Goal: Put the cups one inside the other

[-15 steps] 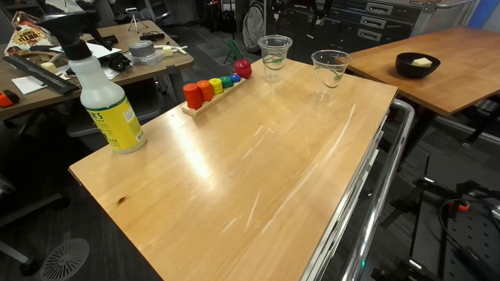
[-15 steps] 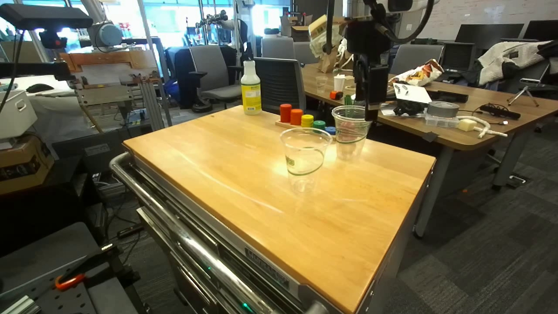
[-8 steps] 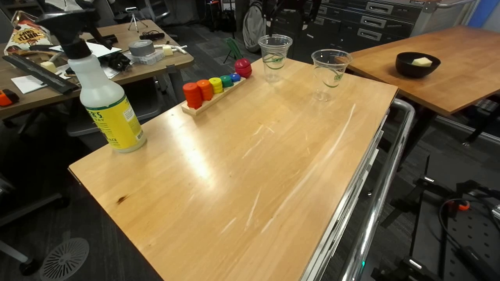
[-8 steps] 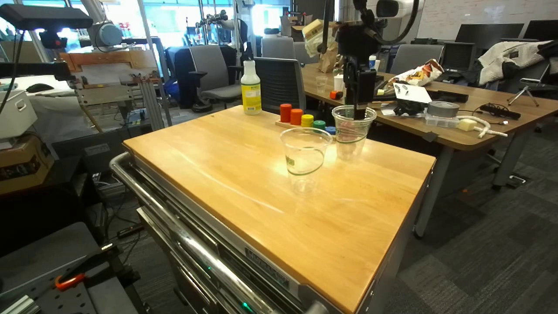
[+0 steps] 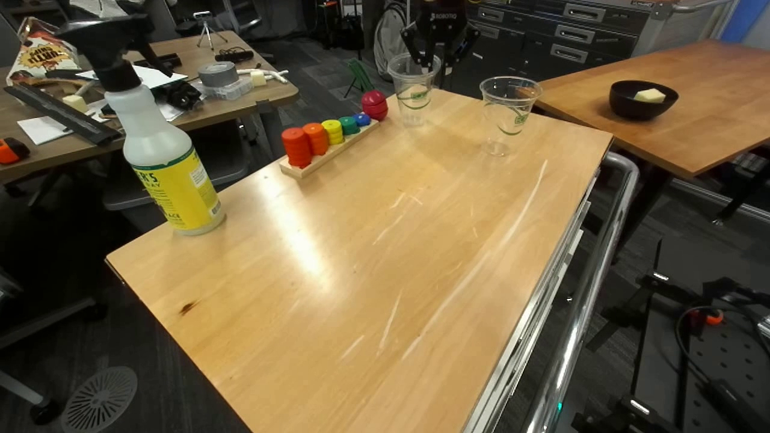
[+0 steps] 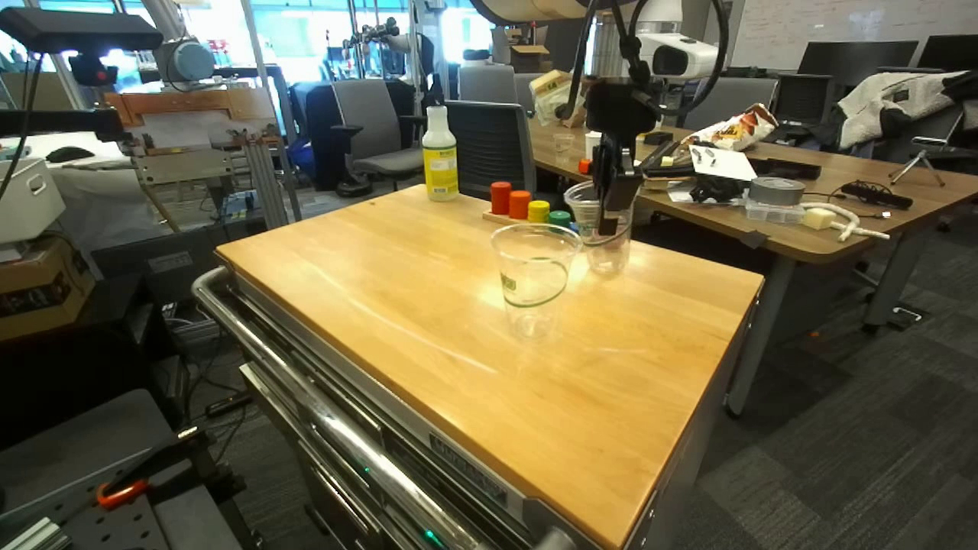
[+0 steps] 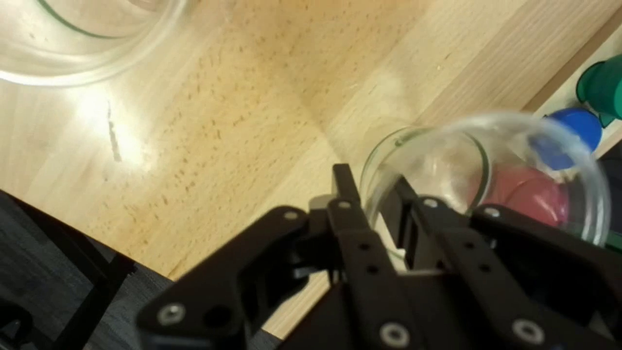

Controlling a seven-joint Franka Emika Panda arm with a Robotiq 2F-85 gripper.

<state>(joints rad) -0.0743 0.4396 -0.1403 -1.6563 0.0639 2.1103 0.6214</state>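
Observation:
Two clear plastic cups stand apart on the wooden table. My gripper (image 5: pixel 441 67) is at the far cup (image 5: pixel 415 97), which leans slightly in an exterior view (image 6: pixel 608 256). From the wrist view, the jaws of the gripper (image 7: pixel 374 180) are narrowed but a gap still shows. One finger (image 7: pixel 346 181) is outside the wall of that cup (image 7: pixel 594 170); the other shows through clear plastic, apparently inside. Firm contact cannot be made out. The other cup (image 5: pixel 508 117) is upright, also seen in an exterior view (image 6: pixel 535 281) and at the wrist view's upper left (image 7: pixel 87 78).
A wooden base with coloured blocks (image 5: pixel 317 139) and a dark red piece (image 5: pixel 375 106) lies close to the far cup. The yellow spray bottle (image 5: pixel 180 186) stands at the table's edge. A black bowl (image 5: pixel 643 108) sits on a separate table.
My gripper has come down to the far cup and its jaws have narrowed. That cup has shifted left and tipped a little in both exterior views. The other cup has stayed put.

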